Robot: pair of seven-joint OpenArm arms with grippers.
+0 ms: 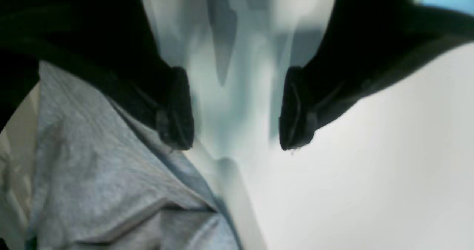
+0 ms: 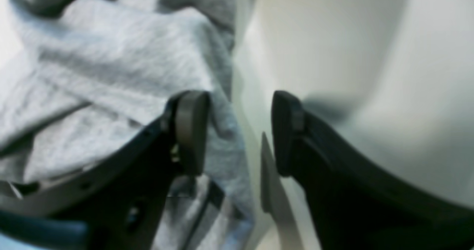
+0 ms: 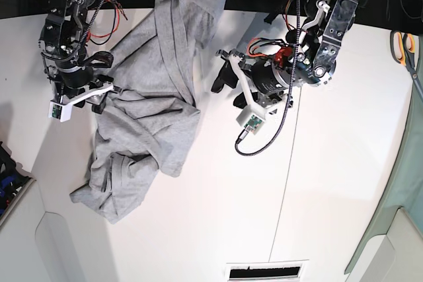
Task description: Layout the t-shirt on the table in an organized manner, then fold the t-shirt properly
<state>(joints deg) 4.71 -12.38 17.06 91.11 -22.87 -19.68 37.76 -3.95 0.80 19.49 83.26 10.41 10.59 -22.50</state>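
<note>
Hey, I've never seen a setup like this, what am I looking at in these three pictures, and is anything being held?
Two robot arms work over a white table. One picture looks down from overhead; the other two come from cameras on each wrist. A crumpled grey t-shirt lies on the table. The left end effector, right of the shirt from overhead, is open beside its edge. The right end effector is open at the shirt's other edge. Neither holds anything. Scissors lie at the right edge.

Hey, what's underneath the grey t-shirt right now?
The t-shirt lies crumpled on the white table, its top edge hanging past the far side. Only tabletop shows around it. Whatever the bunched folds cover, including any print, is hidden. Neither open gripper reaches under it.
</note>
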